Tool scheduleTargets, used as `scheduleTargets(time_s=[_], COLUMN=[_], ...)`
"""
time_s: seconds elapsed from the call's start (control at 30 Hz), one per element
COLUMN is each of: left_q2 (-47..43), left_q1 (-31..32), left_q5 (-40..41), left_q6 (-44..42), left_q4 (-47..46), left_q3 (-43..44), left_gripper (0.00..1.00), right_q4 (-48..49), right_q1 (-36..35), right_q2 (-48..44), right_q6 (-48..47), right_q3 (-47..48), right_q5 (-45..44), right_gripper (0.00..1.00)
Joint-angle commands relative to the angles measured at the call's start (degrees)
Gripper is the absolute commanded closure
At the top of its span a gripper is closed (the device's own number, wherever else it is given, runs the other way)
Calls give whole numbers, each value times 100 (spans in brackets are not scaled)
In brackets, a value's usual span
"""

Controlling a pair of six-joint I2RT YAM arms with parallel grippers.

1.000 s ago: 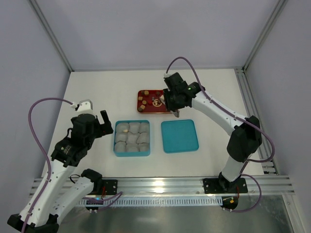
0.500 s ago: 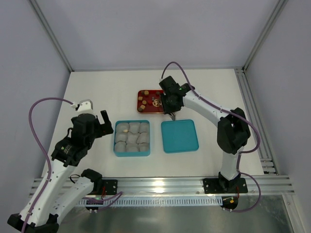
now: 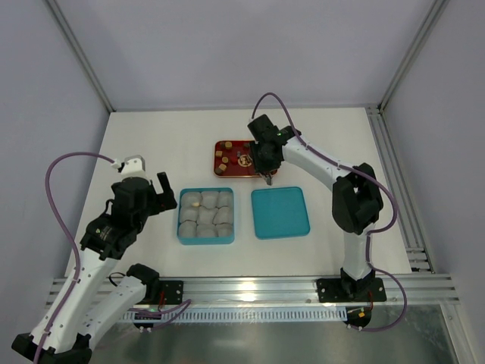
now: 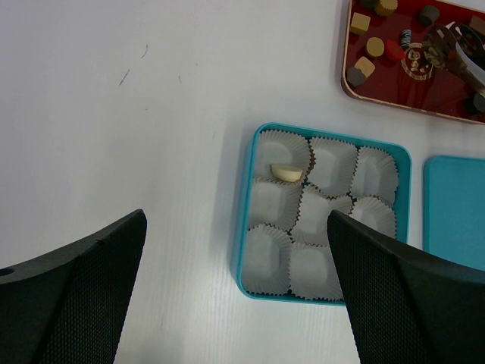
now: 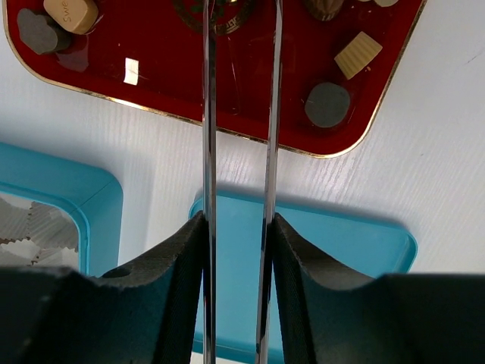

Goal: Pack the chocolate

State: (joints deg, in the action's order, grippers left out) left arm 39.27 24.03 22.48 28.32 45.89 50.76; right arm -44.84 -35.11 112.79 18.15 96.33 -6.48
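Teal box (image 4: 248, 227): nine crinkled paper cups (image 4: 311, 216); one cream chocolate (image 4: 287, 174) in the 11 o'clock cup. Glossy red tray (image 3: 226, 168) holds remaining pieces. Right gripper (image 5: 236, 45): blades narrowly parted, holding nothing. Left gripper (image 4: 235, 299): wide open, holding nothing.

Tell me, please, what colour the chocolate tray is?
The tray is deep red with a thin gold rim, clearest from the right wrist.

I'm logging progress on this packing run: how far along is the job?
Barely started. One cream chocolate lies in a paper cup of the teal box; the other eight cups look empty. The right gripper is over the red tray, fingers slightly apart, nothing visibly held. Several pieces remain on the tray. The left gripper hangs open beside the box, and the lid lies off.
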Motion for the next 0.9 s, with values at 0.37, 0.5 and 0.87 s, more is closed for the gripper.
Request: scheduleTargets(time_s=[0.37,0.5,0.87], left_q2=[2,-7,-24], left_q1=[14,14,14], left_q5=[11,11,2], left_q6=[34,34,42], left_q4=[-115,-124,-124], left_q3=[57,57,57], left_gripper=[0,0,0], right_q4=[72,37,-104], right_q1=[22,22,13], right_q2=[-99,-248,-547], right_q6=[-40,-31,-93], right_q3=[237,245,193], right_q5=[112,103,86], right_gripper=[68,70,71])
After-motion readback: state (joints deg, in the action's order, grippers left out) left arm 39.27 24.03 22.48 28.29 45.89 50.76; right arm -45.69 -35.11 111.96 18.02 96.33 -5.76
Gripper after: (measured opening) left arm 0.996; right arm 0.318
